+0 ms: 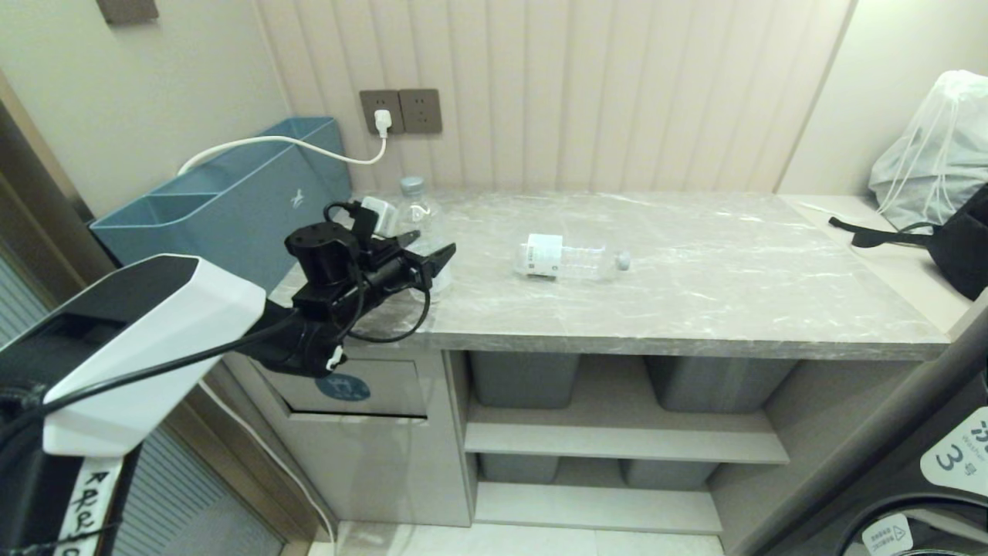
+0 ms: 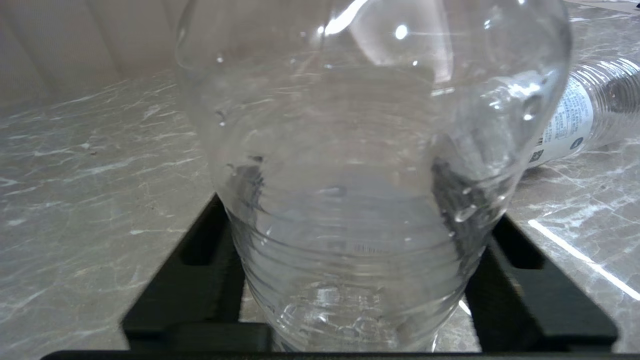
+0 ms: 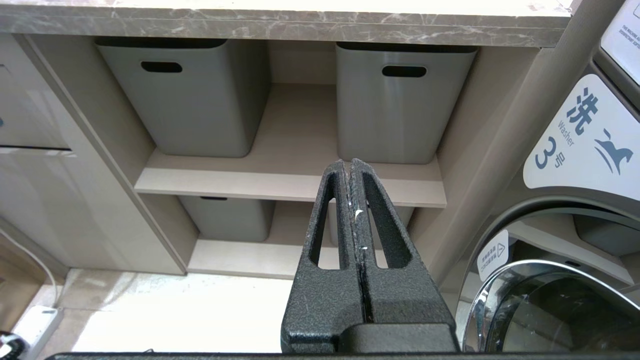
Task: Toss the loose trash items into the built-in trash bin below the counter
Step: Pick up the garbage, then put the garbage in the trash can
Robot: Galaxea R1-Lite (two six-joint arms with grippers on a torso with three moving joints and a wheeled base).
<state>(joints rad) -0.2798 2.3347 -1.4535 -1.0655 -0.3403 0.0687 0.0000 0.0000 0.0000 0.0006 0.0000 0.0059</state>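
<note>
Both clear plastic bottles are on the grey marble tabletop [image 1: 695,309]: none binned. Left claw [image 2: 350,260] is closing around the standing bottle [image 2: 370,150]; lying bottle [image 1: 567,259] waits. Right claw [image 3: 354,200] is clenched, empty.

Laundry room – numbered washer [image 3: 575,210], marble counter [image 1: 695,309], storage tubs [image 3: 185,95]

Soft, warm indoor light is falling evenly from above, glinting off the counter [image 1: 695,270] in pale streaks. Bright glare spots are shining on the standing bottle [image 2: 360,175], which is filling the left wrist view and looking slightly blurred. Shadows are gathering under the counter around the grey tubs [image 3: 185,95].
</note>
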